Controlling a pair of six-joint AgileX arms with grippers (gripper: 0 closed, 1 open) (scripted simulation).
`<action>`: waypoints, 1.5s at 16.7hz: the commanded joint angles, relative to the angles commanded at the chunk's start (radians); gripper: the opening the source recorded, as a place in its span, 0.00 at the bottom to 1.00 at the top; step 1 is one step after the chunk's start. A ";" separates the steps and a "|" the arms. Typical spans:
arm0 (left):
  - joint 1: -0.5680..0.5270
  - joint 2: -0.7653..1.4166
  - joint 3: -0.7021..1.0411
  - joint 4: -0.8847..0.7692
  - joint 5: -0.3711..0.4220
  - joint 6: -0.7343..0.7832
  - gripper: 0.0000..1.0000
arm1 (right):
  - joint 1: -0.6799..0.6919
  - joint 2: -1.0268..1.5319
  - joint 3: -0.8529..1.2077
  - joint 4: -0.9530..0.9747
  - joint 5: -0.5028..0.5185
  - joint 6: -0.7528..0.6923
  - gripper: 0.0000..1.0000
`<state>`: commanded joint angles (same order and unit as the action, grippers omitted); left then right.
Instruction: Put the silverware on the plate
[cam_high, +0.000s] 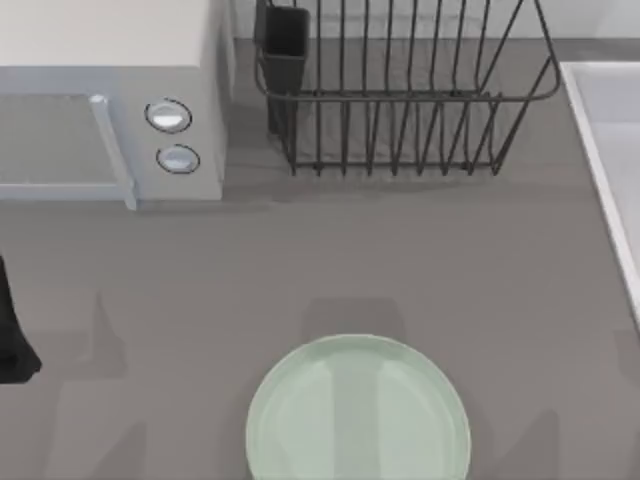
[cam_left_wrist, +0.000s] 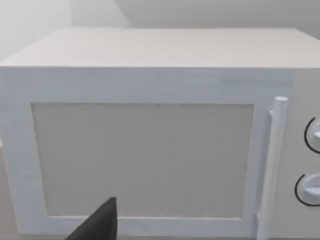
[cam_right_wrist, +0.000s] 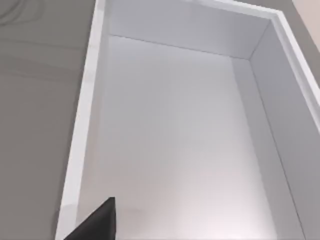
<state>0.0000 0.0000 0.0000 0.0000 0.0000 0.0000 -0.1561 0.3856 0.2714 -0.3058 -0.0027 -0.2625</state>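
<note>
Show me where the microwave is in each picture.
Top view: microwave at the upper left, beside the rack.
Left wrist view: microwave seen door-on, close up.
Right wrist view: it looks into the white basin instead, at the top view's right edge.
Shared landmark: the door handle with two knobs beside it.
</note>
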 joint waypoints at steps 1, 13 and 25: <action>0.000 0.000 0.000 0.000 0.000 0.000 1.00 | -0.031 0.091 0.052 -0.062 -0.001 -0.051 1.00; 0.000 0.000 0.000 0.000 0.000 0.000 1.00 | -0.356 0.985 0.596 -0.696 0.000 -0.581 1.00; 0.000 0.000 0.000 0.000 0.000 0.000 1.00 | -0.378 1.100 0.576 -0.624 0.000 -0.618 1.00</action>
<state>0.0000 0.0000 0.0000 0.0000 0.0000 0.0000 -0.5341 1.4855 0.8472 -0.9302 -0.0029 -0.8806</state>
